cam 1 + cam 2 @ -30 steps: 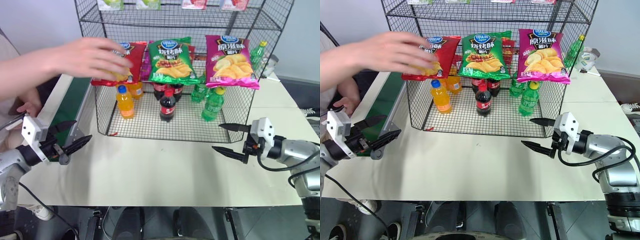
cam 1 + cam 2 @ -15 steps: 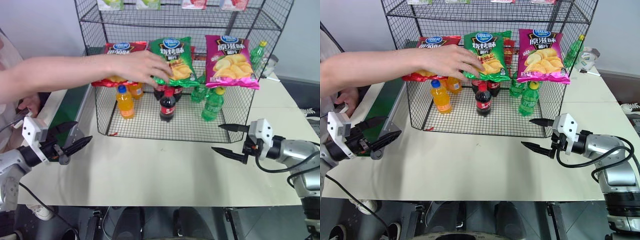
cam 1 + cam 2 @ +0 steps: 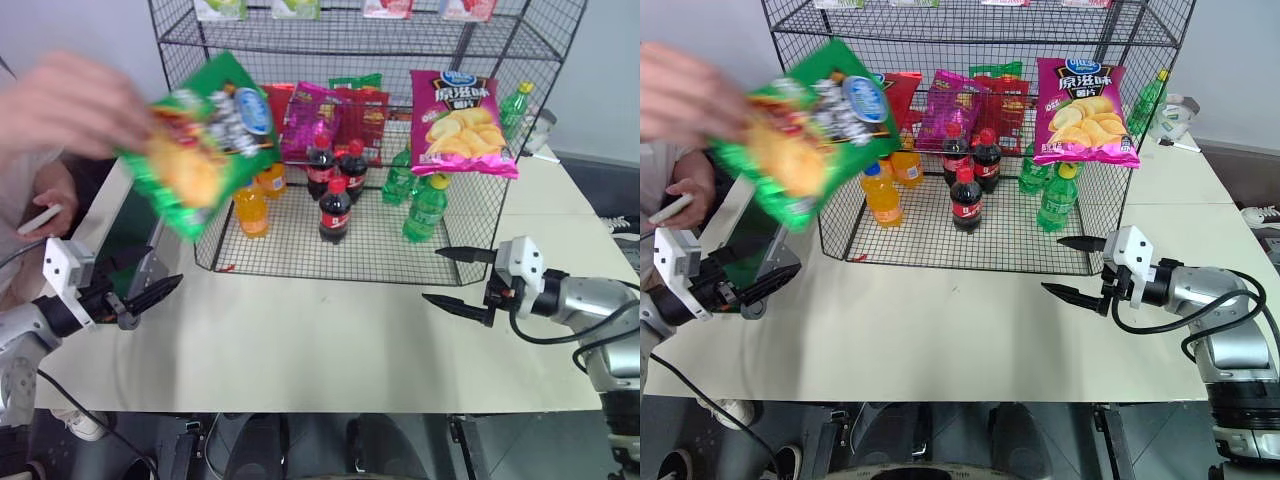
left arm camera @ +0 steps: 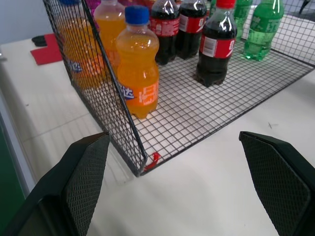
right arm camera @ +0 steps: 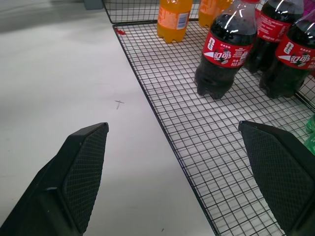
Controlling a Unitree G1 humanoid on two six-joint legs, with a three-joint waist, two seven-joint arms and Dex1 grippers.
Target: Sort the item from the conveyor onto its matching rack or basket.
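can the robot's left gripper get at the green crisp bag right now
Probably not yet. A person's hand holds the green crisp bag up in the air, above the conveyor, while the open left gripper sits low at the table edge, well beneath it.

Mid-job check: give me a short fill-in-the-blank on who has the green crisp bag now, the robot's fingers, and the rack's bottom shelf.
1. The green crisp bag is held in the air by a person's ____.
2. Both the left gripper and the right gripper are ____ and hold nothing.
3. The front bottle with the red cap on the rack is filled with ____.
4. The magenta-pink crisp bag hangs above the ____ bottles.

Missing words: hand; open; cola; green
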